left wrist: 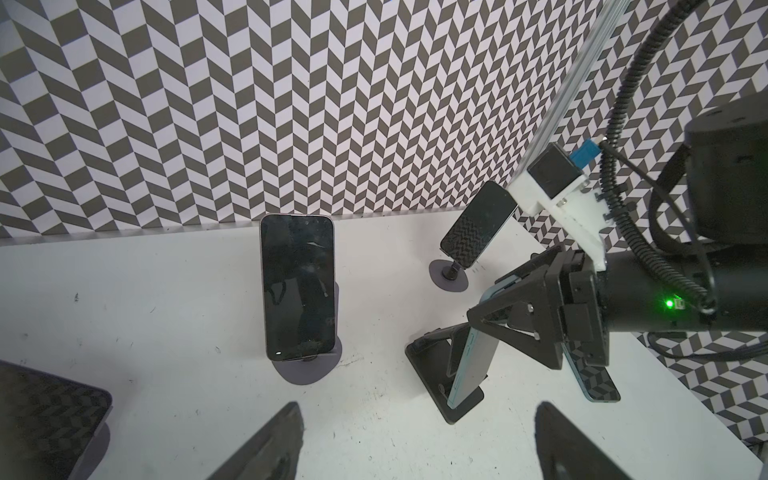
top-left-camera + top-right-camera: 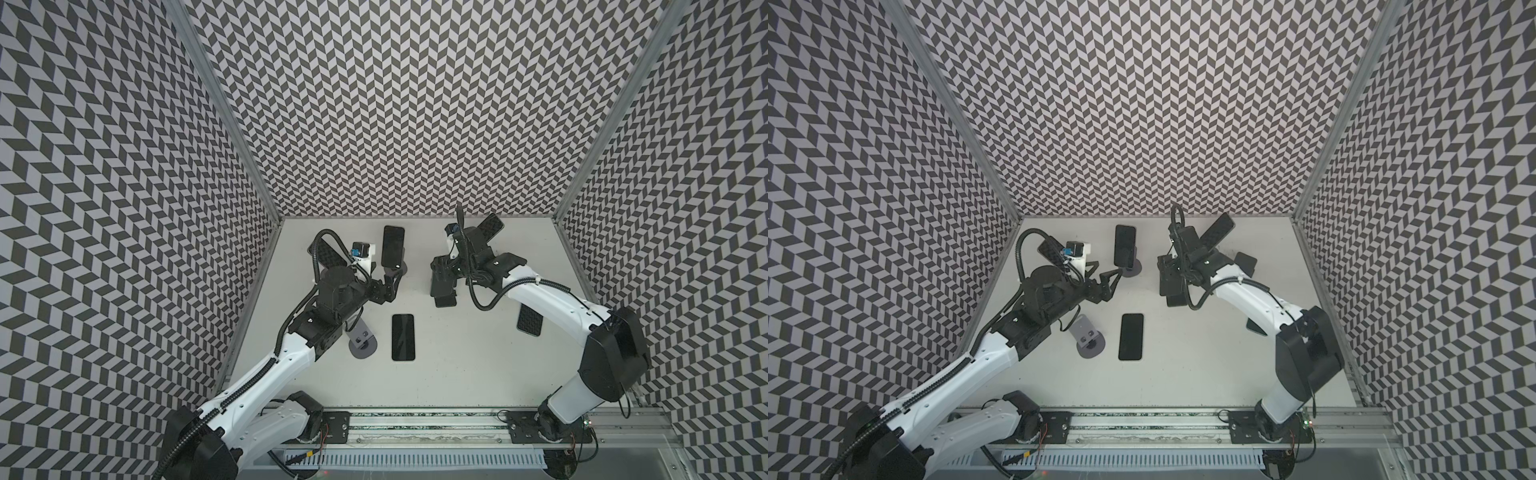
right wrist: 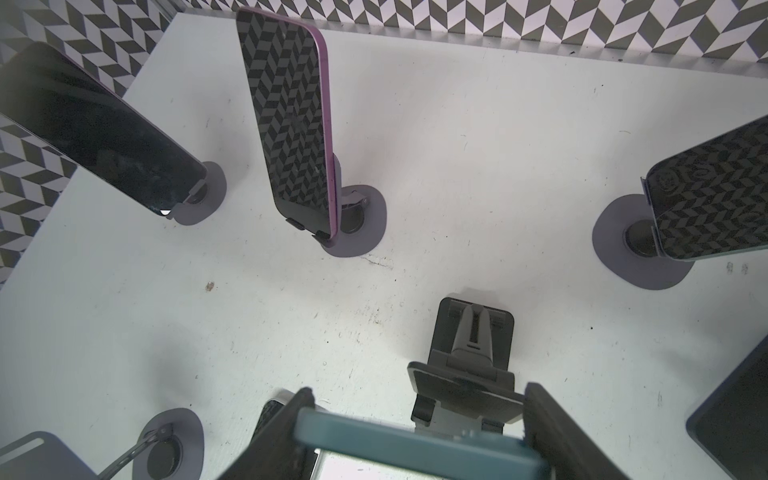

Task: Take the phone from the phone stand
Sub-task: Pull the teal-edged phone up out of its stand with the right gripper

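Note:
My right gripper (image 3: 419, 392) is shut on the phone (image 3: 411, 442), a teal-edged one, gripping it across its width. Just beyond it stands the black folding phone stand (image 3: 471, 332). In the left wrist view the phone (image 1: 469, 365) leans steeply over the stand (image 1: 432, 365), its lower end close to the base lip; I cannot tell whether they touch. In a top view the right gripper (image 2: 442, 286) is right of centre. My left gripper (image 2: 392, 282) is open and empty, just in front of a dark phone (image 2: 392, 247) on a grey round stand.
A phone (image 2: 403, 336) lies flat on the white table (image 2: 478, 365), next to an empty grey stand (image 2: 362, 343). More phones on stands sit at the back left (image 2: 328, 253), back right (image 2: 488, 228) and right (image 2: 530, 324). Patterned walls close three sides.

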